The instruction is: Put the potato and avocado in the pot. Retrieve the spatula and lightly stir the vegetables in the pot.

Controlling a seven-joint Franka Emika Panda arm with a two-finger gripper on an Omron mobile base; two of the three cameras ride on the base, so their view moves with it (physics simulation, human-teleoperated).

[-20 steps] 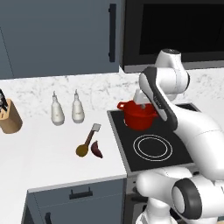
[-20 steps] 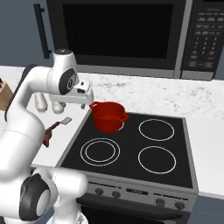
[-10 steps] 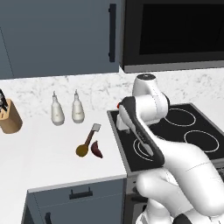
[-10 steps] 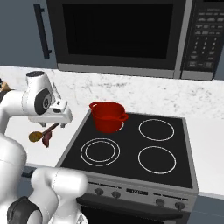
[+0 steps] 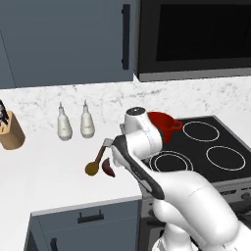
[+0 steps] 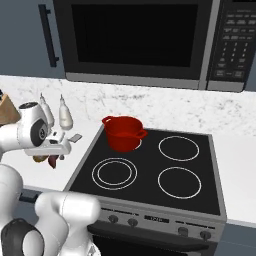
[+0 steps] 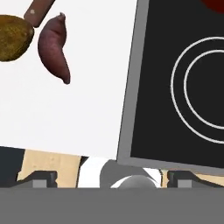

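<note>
The ochre avocado (image 7: 13, 37) and the dark maroon potato (image 7: 54, 48) lie side by side on the white counter, at the top left of the hand view. The spatula's brown handle (image 7: 38, 11) runs just past them, and its grey blade (image 5: 107, 142) points toward the wall. My gripper (image 7: 111, 181) is open and holds nothing. It hovers over the counter's front edge by the stove, a little short of the vegetables. The red pot (image 6: 124, 132) stands on the stove's back left burner. From the left base camera, potato (image 5: 91, 169) and avocado (image 5: 108, 167) sit just left of my arm.
Two white bottles (image 5: 74, 126) stand near the backsplash and a knife block (image 5: 11, 131) at the far left. The black stove (image 6: 150, 172) lies right of the vegetables, its front left burner ring (image 7: 205, 87) close to my hand. A microwave (image 6: 135, 40) hangs above.
My arm has swung left and down from beside the pot to the counter's front edge near the potato and avocado. The pot and the vegetables have not moved.
</note>
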